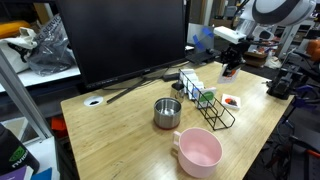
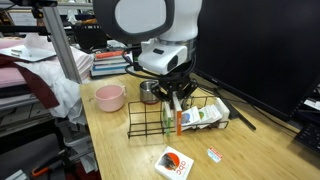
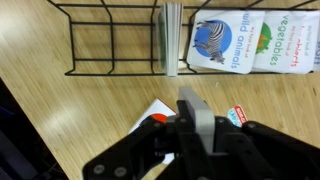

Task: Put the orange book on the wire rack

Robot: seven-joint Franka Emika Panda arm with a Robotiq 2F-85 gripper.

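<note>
One thin orange-and-white paper book (image 2: 172, 162) lies flat on the pale wooden surface (image 2: 120, 155), just outside the low black wire rack (image 2: 148, 121). The gripper (image 2: 178, 101) hovers above the rack, and it is nearly shut on something thin. Pinched flat, the slick cover may slide away or snag the upright loops.

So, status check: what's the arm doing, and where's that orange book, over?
Gripper hovering, nearly shut on something thin. Thin orange-and-white book below it, flat on wooden table, outside black wire rack. Small red-and-white flat thing beside it, not blocking.
</note>
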